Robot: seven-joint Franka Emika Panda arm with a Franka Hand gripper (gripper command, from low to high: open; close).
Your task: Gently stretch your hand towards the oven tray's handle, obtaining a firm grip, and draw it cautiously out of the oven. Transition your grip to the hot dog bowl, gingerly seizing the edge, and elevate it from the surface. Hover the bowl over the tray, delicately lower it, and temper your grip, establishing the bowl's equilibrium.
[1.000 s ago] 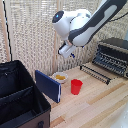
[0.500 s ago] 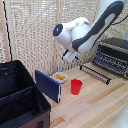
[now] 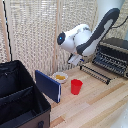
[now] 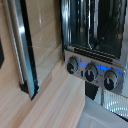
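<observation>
The oven stands at the exterior view's right, black and silver. Thin dark bars of the oven tray show in its mouth; the tray's handle is too blurred to pick out. The hot dog bowl, white with yellow food, sits on the wood table near the screen. My gripper hangs above the table between bowl and oven, touching neither; its fingers are too blurred to read. The wrist view shows the oven and its three knobs, but none of my fingers.
A red cup stands just in front of the bowl. A blue flat panel leans beside it. A big black case fills the left front. A long dark bar lies before the oven's mouth.
My wrist and gripper have dropped lower and shifted a little toward the exterior view's right. Bowl, cup and oven have not moved.
</observation>
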